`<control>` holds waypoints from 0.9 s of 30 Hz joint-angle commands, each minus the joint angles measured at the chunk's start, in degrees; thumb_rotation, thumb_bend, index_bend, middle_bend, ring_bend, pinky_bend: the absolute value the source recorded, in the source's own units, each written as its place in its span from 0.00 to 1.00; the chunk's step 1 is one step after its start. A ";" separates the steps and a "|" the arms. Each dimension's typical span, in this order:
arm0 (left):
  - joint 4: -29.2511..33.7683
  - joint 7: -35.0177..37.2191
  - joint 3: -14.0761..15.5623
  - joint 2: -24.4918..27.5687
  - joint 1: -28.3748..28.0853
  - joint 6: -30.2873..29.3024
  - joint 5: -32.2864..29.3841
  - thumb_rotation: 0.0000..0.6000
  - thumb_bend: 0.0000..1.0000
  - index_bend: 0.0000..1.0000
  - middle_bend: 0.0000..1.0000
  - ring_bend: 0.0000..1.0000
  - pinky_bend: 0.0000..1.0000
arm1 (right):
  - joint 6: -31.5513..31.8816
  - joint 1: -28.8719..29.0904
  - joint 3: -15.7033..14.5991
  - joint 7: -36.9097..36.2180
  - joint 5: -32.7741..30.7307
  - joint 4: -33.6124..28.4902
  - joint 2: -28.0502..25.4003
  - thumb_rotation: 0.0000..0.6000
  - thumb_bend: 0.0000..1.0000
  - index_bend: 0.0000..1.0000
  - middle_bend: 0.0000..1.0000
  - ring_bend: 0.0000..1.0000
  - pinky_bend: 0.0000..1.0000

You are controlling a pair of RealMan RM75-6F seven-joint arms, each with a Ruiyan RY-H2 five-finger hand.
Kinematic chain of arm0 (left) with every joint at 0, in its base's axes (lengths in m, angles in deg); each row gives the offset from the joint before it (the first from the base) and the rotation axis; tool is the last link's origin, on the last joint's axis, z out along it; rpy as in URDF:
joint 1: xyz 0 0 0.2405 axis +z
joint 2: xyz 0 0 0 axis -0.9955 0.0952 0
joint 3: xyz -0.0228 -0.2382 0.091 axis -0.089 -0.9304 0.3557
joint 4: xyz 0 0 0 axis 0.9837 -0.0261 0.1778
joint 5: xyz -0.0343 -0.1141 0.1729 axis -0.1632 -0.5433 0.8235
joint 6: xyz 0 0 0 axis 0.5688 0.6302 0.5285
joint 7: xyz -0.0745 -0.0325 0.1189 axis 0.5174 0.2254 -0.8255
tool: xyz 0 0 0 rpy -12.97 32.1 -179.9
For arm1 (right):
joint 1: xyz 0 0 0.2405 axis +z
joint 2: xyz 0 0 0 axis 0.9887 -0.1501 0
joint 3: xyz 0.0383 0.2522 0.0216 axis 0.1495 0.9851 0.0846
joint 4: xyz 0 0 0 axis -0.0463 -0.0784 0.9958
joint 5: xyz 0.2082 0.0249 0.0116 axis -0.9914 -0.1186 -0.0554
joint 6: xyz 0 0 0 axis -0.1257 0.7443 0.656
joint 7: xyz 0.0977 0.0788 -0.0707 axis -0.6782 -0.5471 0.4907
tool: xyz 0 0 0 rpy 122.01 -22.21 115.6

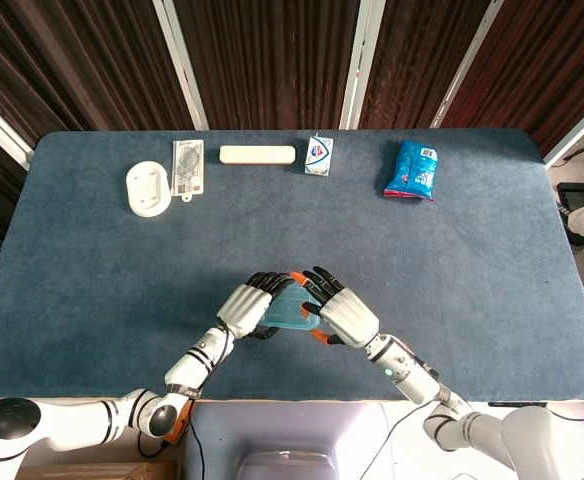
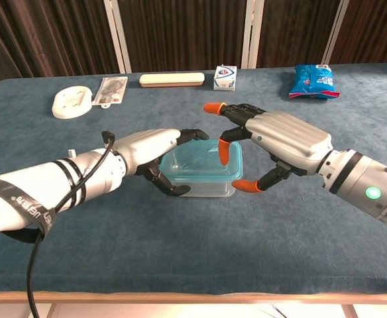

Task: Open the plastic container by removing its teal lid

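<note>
The clear plastic container (image 2: 203, 177) with its teal lid (image 2: 200, 159) stands on the blue table near the front edge, and shows in the head view as the container (image 1: 290, 310). My left hand (image 2: 146, 154) (image 1: 246, 305) grips its left end, fingers over the lid and thumb against the front wall. My right hand (image 2: 283, 140) (image 1: 344, 316) hovers at its right end with fingers spread. One orange fingertip (image 2: 223, 154) rests on the lid's right part, and the thumb tip (image 2: 242, 186) sits just beside the front right corner. The lid lies flat on the container.
Along the far edge lie a white round dish (image 1: 149, 188), a clear packet (image 1: 188, 167), a cream long case (image 1: 258, 155), a small carton (image 1: 318, 155) and a blue snack bag (image 1: 412, 168). The table's front edge (image 2: 193, 291) runs close below both forearms.
</note>
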 commanded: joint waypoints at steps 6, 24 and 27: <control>-0.46 -0.09 0.01 -0.40 -0.05 -0.03 0.07 1.00 0.31 0.08 0.23 0.14 0.26 | -0.27 0.03 -0.17 -0.59 -0.46 -0.96 -0.36 1.00 0.43 0.61 0.06 0.00 0.00; -0.82 -0.13 0.30 -0.58 0.15 0.14 0.13 1.00 0.31 0.08 0.23 0.14 0.26 | 0.03 0.10 0.40 -0.27 -1.35 -2.67 -1.43 1.00 0.43 0.59 0.06 0.00 0.00; -0.91 -0.18 0.33 -0.67 0.16 0.16 0.13 1.00 0.31 0.08 0.23 0.14 0.26 | 0.01 0.16 0.53 -0.02 -1.47 -2.98 -1.61 1.00 0.43 0.59 0.06 0.00 0.00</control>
